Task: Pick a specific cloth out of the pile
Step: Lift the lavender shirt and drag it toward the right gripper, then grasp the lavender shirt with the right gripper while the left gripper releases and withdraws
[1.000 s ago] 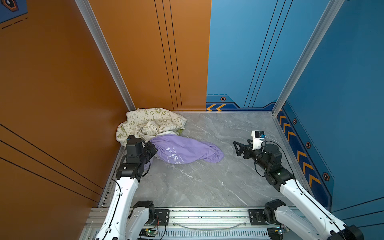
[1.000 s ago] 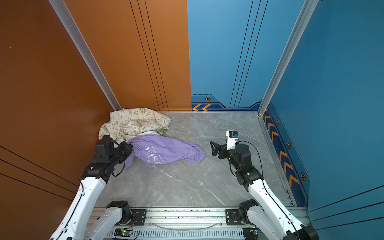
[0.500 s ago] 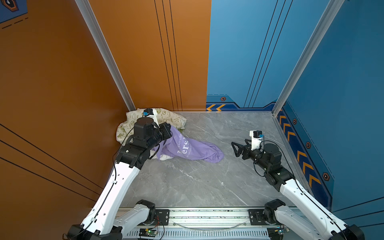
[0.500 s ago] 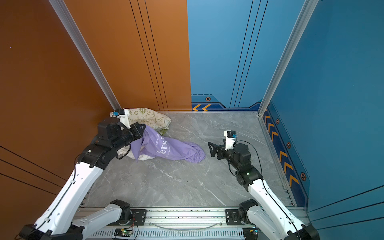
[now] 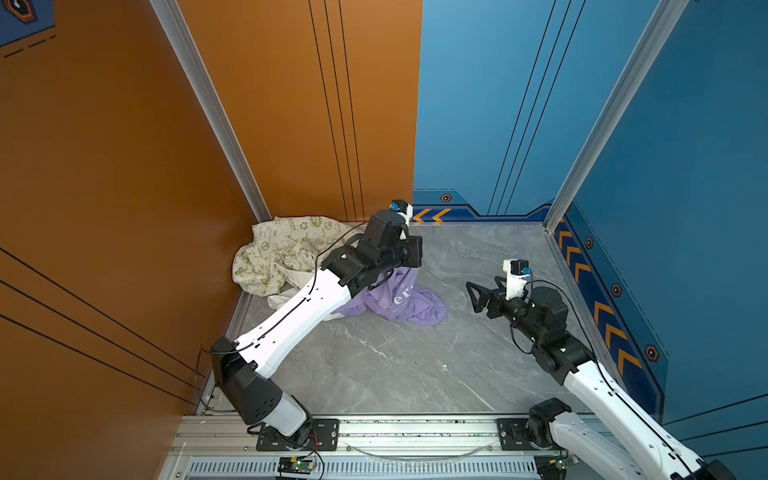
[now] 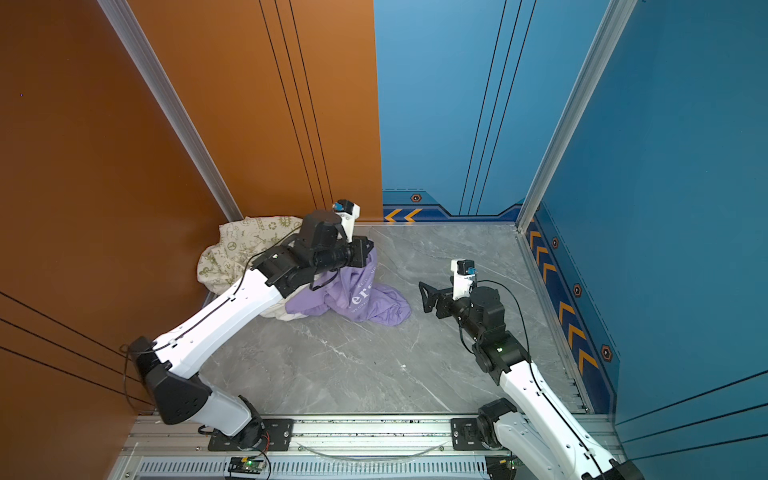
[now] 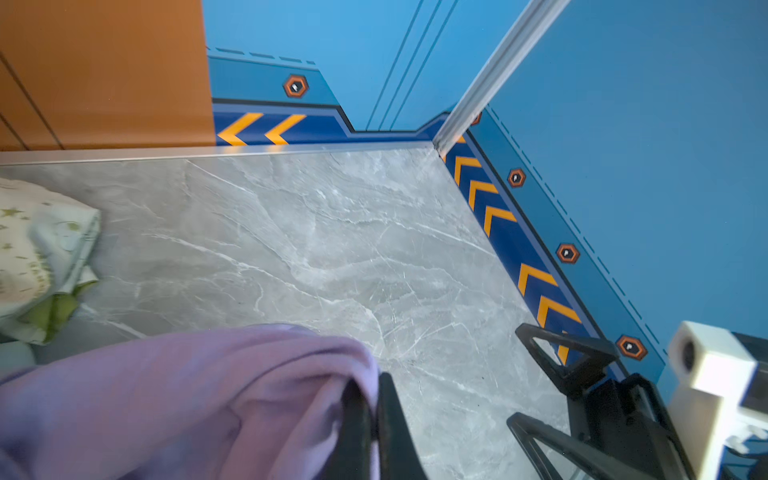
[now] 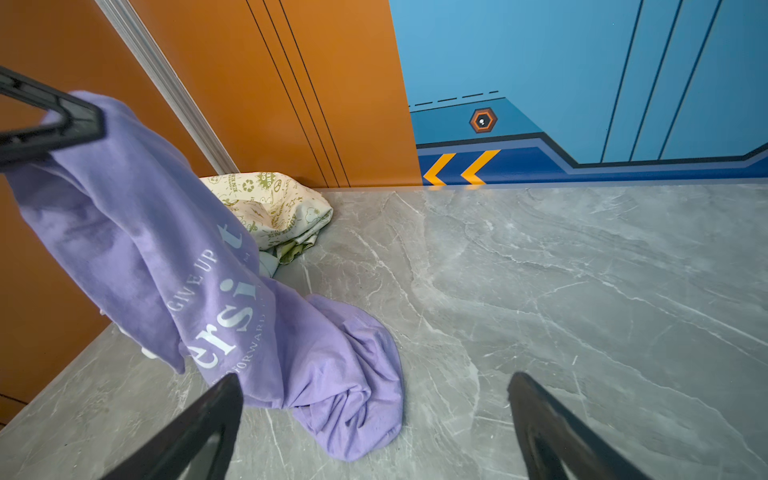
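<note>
Count was three garments and two grippers. One lilac cloth: soft matte jersey with white printed lettering, "GIVE UP" readable in the right wrist view. Left gripper was clamped on its upper edge, thin black fingers pressed together with fabric folded over them, holding that end up off the tabletop. The rest hung as a twisted drape and ended in a rumpled heap on the smooth grey marble-veined surface, between the pile and the right gripper. Both top views showed it half lifted, half lying. Pile sat in the far left corner against the orange wall. It held one cream cloth, crumpled thin fabric with green prints of peace signs and recycling marks. It also held one white garment, only a small lump showing under the left arm and touching the lilac hem, so its shape was hard to judge, probably plain. Right gripper was spread wide and empty, two black triangular open-frame fingers pointed at the lilac heap, near it but apart.
</note>
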Action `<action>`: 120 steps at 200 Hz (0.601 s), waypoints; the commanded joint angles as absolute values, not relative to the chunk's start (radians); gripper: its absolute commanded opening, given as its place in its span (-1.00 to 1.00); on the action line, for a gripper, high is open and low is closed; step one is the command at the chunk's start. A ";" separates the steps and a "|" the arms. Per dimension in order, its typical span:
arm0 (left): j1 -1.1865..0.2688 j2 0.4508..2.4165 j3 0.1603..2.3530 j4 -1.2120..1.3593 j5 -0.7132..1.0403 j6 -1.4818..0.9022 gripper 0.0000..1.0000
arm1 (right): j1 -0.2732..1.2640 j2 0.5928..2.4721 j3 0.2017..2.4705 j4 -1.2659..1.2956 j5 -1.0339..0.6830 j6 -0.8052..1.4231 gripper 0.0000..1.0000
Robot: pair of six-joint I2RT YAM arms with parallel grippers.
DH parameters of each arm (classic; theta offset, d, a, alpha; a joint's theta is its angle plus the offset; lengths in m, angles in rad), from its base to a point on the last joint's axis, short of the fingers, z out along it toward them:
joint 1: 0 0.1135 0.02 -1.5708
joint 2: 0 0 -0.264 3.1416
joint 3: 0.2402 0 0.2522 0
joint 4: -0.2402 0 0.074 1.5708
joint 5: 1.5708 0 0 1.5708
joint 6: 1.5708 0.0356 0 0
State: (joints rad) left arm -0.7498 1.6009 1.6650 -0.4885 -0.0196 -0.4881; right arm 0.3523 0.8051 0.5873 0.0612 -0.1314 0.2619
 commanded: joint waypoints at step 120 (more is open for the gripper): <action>-0.781 1.508 1.513 -0.521 -0.180 -0.348 0.85 | 0.305 0.832 0.633 -0.006 -0.151 0.265 1.00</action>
State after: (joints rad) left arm -0.8230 1.6257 1.5852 -0.5095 -0.0895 -0.3931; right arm 0.3061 0.7902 0.5980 -0.0158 -0.0895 0.2459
